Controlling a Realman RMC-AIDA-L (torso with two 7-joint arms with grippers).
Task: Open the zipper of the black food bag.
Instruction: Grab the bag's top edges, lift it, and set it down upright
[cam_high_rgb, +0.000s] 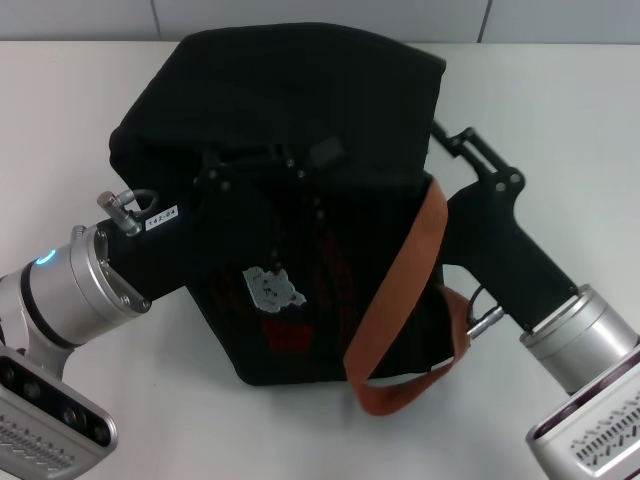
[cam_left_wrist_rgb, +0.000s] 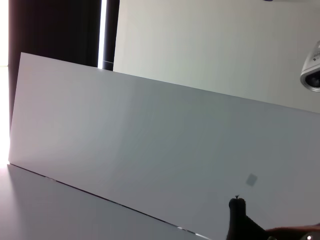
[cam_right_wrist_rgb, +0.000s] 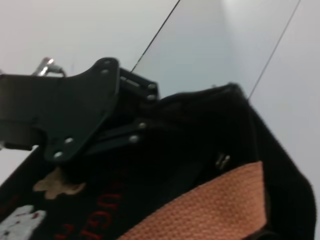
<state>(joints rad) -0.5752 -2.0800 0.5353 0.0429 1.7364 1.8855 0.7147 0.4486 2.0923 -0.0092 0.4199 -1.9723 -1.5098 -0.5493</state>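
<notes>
The black food bag (cam_high_rgb: 300, 190) lies tipped on the white table (cam_high_rgb: 60, 110), its bear patch (cam_high_rgb: 272, 290) facing up and an orange-brown strap (cam_high_rgb: 400, 290) draped across its right half. The left gripper (cam_high_rgb: 265, 170) reaches across the bag's front to the upper rim, so it is the arm nearer the zipper. In the right wrist view a small silver pull tab (cam_right_wrist_rgb: 222, 160) sits along that rim, just beyond the left gripper (cam_right_wrist_rgb: 125, 135). The track seems to run left to right. Whether the left fingers are clamped cannot be told. The right gripper (cam_high_rgb: 450, 140) presses against the bag's right side, one of its fingers showing.
</notes>
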